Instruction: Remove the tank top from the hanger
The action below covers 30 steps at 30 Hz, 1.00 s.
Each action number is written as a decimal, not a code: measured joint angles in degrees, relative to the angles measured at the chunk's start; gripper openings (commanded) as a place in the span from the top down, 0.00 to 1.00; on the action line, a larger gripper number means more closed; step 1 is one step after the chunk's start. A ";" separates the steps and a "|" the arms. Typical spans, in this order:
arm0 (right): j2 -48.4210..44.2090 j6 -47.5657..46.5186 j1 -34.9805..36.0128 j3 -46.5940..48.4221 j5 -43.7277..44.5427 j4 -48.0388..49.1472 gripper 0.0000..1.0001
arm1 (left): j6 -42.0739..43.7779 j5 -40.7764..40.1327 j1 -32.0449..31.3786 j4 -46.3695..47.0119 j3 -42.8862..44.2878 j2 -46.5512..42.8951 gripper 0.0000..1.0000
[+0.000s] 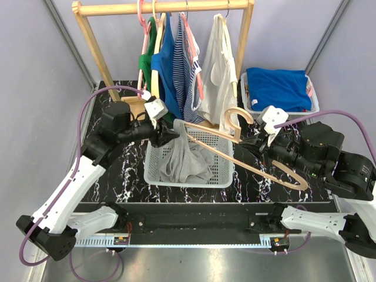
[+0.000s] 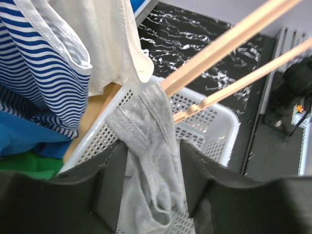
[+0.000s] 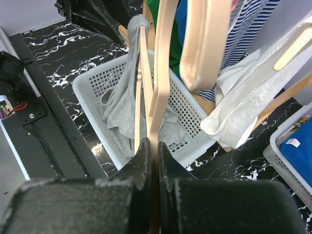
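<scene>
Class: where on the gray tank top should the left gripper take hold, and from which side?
Probably the bunched strap of the gray tank top just below the end of the wooden hanger, approached from the left, away from the right gripper clamping the hanger. There the fabric narrows to a band that fits between the open jaws of the left gripper.

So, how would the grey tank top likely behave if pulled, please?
Probably floppy: the grey tank top hangs in loose folds from the hanger into the basket. Thin, so likely light; may snag on the hanger's end.
</scene>
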 measured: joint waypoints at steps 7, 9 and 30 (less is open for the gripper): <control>-0.04 -0.02 0.00 0.00 0.02 0.00 1.00 | -0.48 0.07 0.61 1.46 0.00 0.11 0.84; -0.04 0.00 0.00 0.00 0.02 0.00 1.00 | -0.35 -0.07 0.92 1.53 0.00 0.11 0.89; -0.85 0.04 0.00 2.54 0.04 -3.06 1.00 | 5.86 -12.04 3.87 0.55 -0.33 -0.04 0.25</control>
